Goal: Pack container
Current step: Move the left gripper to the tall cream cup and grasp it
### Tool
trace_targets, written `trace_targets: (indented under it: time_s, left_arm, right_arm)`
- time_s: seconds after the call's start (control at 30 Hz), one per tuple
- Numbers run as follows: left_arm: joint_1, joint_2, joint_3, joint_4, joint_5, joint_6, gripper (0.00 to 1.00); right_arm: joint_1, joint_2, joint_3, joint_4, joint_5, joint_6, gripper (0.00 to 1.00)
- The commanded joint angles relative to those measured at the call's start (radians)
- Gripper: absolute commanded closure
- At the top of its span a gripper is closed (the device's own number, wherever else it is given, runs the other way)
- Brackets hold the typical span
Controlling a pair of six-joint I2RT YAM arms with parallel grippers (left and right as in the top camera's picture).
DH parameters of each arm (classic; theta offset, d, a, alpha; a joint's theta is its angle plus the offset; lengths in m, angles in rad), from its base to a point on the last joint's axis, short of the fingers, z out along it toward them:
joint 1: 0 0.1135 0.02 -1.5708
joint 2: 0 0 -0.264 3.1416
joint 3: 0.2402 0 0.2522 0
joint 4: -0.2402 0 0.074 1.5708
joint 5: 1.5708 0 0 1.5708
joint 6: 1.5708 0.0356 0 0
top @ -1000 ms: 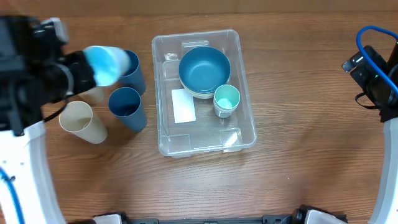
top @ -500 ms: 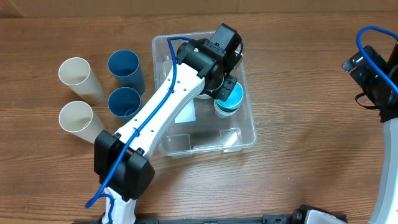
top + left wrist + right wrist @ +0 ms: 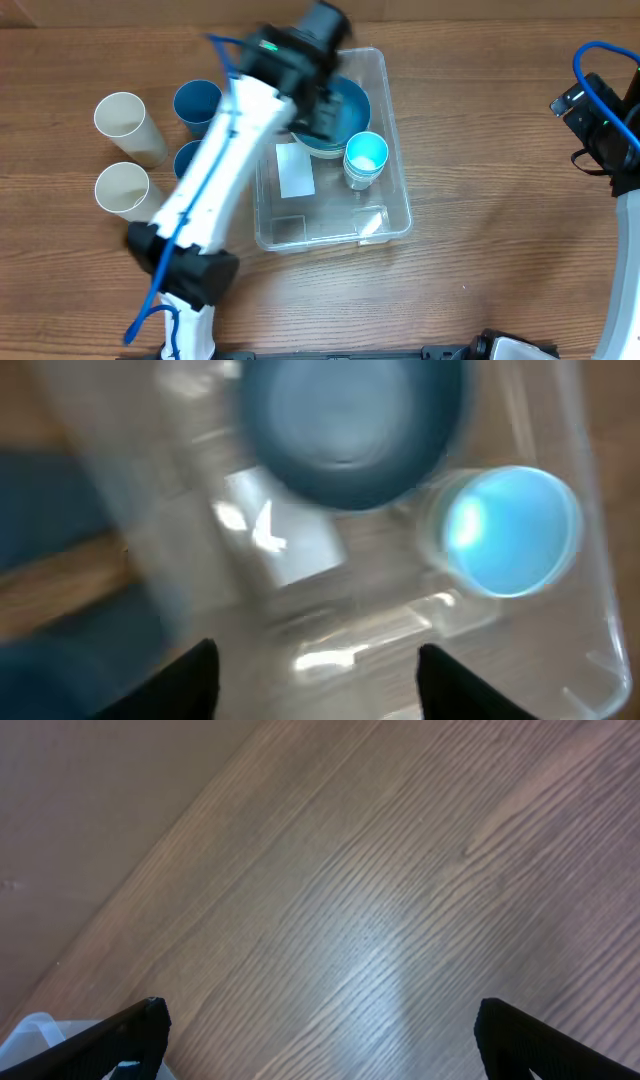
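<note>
Back toward 11 o'clock since half a second ago, my left gripper [image 3: 315, 660] hangs spread and empty over the container [image 3: 404, 200] at table centre. Inside, the light-blue cup [image 3: 365, 155] stands at 4 o'clock of the blue bowl [image 3: 355, 105]. My right gripper [image 3: 320, 1035] gapes wide too.

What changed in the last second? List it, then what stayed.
The left tool carried the light blue cup rightward from over the table cups into the container, let it go stacked in the teal cup, and is now pulling back, open and empty. The blue bowl, the table cups and the right tool stayed put.
</note>
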Motion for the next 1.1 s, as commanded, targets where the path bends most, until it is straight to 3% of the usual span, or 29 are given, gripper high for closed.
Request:
trace_targets:
  time_s: [0.0, 0.03, 0.2, 0.37, 0.57, 0.67, 0.8, 0.87, 0.9, 0.93, 1.07]
  left_arm:
    - [0.223, -0.103, 0.121, -0.063, -0.087, -0.064, 0.28]
    - [0.325, -0.129, 0.121, -0.063, -0.085, -0.076, 0.24]
    - [0.676, -0.136, 0.08, -0.063, 0.005, -0.078, 0.24]
    - [0.865, -0.077, -0.089, -0.036, 0.031, -0.064, 0.28]
    - [0.901, 0.026, -0.227, 0.085, 0.068, -0.02, 0.41]
    - [0.898, 0.093, -0.252, 0.188, 0.078, 0.033, 0.49]
    - [0.898, 0.146, -0.253, 0.211, 0.077, 0.04, 0.59]
    - [0.899, 0.163, -0.257, 0.231, 0.077, 0.04, 0.74]
    - [0.898, 0.167, -0.257, 0.24, 0.077, 0.039, 0.9]
    - [0.899, 0.168, -0.256, 0.245, 0.077, 0.039, 0.96]
    - [0.918, 0.116, -0.13, 0.169, 0.077, 0.027, 0.96]
  right_arm:
    - [0.0, -0.004, 0.01, 0.005, 0.011, 0.005, 0.0]
    - [0.0, -0.004, 0.01, 0.005, 0.011, 0.005, 0.0]
    - [0.0, -0.004, 0.01, 0.005, 0.011, 0.005, 0.0]
    - [0.0, -0.004, 0.01, 0.005, 0.011, 0.005, 0.0]
    - [0.0, -0.004, 0.01, 0.005, 0.011, 0.005, 0.0]
    - [0.0, -0.004, 0.01, 0.005, 0.011, 0.005, 0.0]
    - [0.0, -0.004, 0.01, 0.005, 0.011, 0.005, 0.0]
    - [0.0, -0.004, 0.01, 0.005, 0.011, 0.005, 0.0]
    - [0.0, -0.004, 0.01, 0.005, 0.011, 0.005, 0.0]
    - [0.0, -0.004, 0.01, 0.005, 0.011, 0.005, 0.0]
    - [0.0, -0.004, 0.01, 0.005, 0.011, 0.005, 0.0]
